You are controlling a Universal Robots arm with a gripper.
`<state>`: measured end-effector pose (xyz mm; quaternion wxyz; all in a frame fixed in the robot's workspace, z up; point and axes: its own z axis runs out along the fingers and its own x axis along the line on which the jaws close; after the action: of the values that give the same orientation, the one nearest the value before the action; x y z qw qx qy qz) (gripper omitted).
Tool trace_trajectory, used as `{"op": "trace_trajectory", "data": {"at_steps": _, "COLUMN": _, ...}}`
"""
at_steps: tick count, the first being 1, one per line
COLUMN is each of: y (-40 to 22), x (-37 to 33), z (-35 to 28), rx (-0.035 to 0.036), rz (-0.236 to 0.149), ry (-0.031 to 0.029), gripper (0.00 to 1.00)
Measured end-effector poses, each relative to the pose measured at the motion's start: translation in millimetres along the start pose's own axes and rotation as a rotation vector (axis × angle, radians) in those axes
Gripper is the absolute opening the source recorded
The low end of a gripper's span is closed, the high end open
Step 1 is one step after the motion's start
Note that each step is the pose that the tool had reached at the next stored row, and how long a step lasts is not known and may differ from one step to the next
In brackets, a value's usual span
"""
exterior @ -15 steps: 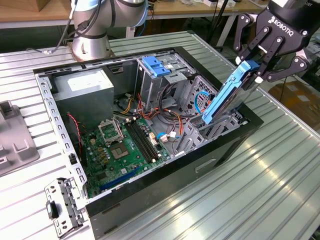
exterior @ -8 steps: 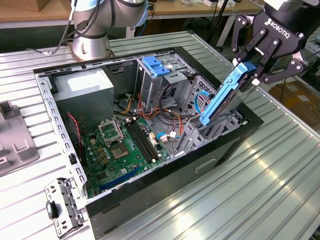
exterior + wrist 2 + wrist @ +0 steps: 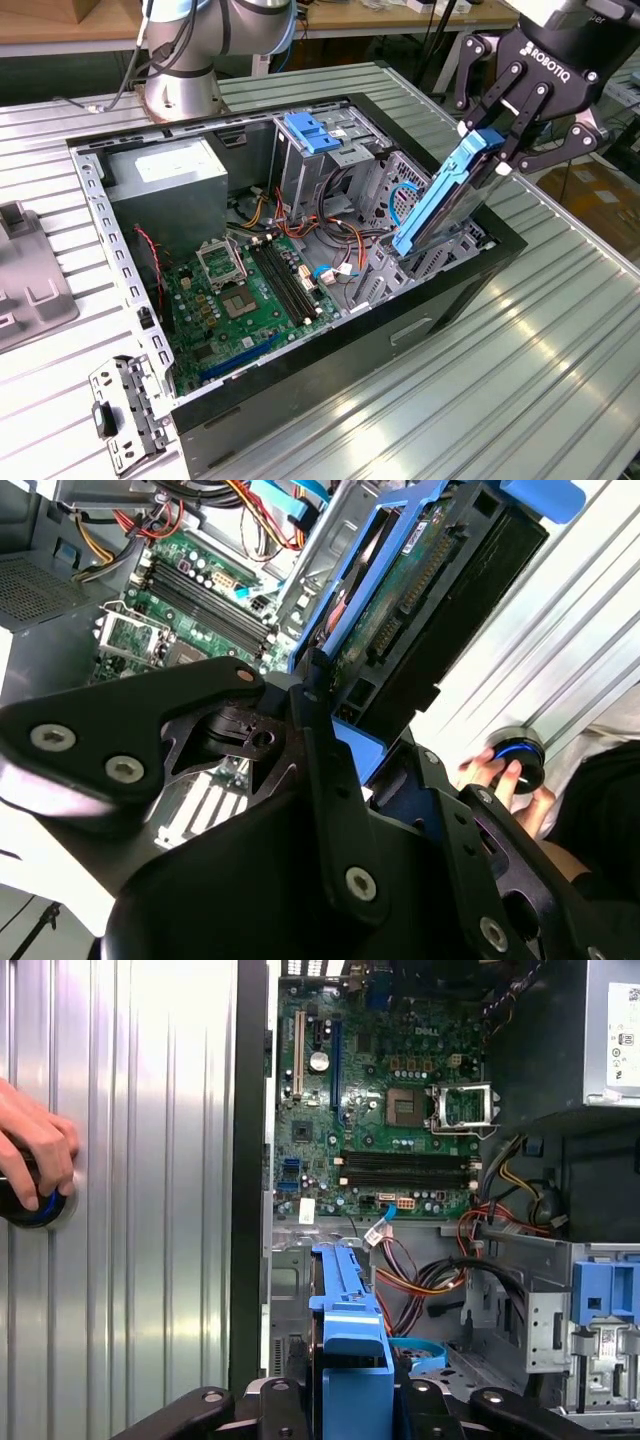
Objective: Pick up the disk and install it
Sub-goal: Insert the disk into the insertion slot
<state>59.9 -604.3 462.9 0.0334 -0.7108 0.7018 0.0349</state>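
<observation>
The disk point(image 3: 445, 200), a flat drive with blue side rails, hangs tilted over the drive bay at the end of the open computer case point(image 3: 112, 250) toward the exterior view's right. Its lower end dips in among the metal bay walls. My gripper point(image 3: 491, 150) is shut on the disk's upper end, one black finger on each face. In the second wrist view the disk point(image 3: 420, 610) shows its green circuit board and connector. In the first wrist view its blue rail point(image 3: 350, 1325) runs out from between my fingers point(image 3: 275, 1400) toward the motherboard.
Inside the case lie a green motherboard point(image 3: 250, 295), a grey power-supply box point(image 3: 165, 175), a blue latch handle point(image 3: 312, 130) and loose cables. A person's hand point(image 3: 35, 1155) rests on a round black object on the ribbed table. A metal bracket point(image 3: 125, 410) lies beside the case.
</observation>
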Motion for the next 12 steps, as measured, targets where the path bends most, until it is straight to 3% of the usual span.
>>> {"op": "trace_trajectory", "data": {"at_steps": 5, "y": 5.2, "x": -0.5, "z": 3.0, "rx": 0.0, "rz": 0.0, "ry": 0.0, "gripper": 0.37}}
{"op": "trace_trajectory", "data": {"at_steps": 12, "y": 5.6, "x": -6.7, "z": 7.1, "rx": 0.0, "rz": 0.0, "ry": 0.0, "gripper": 0.37}}
